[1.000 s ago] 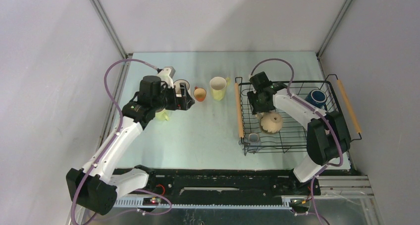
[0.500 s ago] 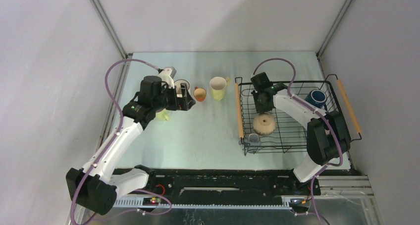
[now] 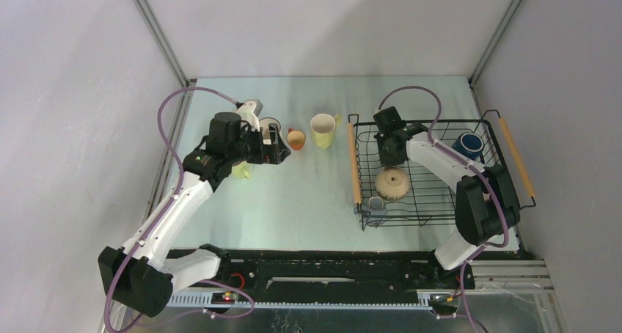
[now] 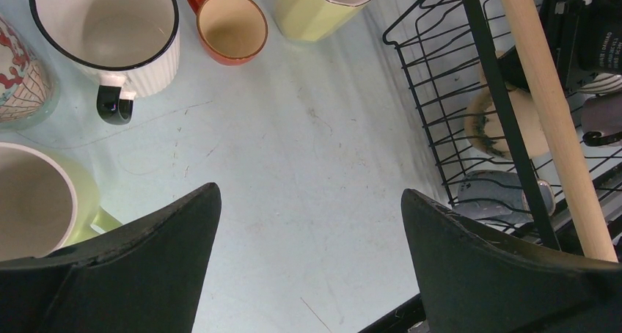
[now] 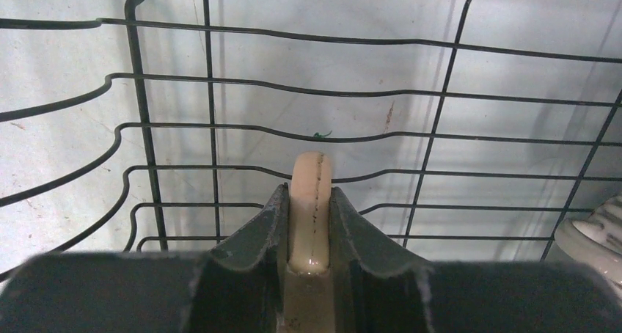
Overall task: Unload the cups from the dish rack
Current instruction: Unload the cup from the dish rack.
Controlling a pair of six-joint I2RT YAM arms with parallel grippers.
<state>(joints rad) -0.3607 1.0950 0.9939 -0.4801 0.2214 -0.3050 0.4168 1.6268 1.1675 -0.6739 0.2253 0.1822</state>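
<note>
Lengthwise, tan cup handle [image 5: 308, 173], in right pincer [image 5: 307, 199]

No text, label or number is legible in any view. Faint white lettering on a black housing [image 4: 600, 50], upper right of the left wrist view, is too small to read.

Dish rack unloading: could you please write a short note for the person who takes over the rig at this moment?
Left gripper: open, empty, above the table.
Right gripper: shut on the handle of the tan ribbed cup inside the black wire dish rack.
Done: small orange-red cup, pale yellow cup, white ribbed black-rimmed mug and pale green mug stand on the table.
Left: lift out the tan cup, then the grey cup and the dark blue cup.
</note>
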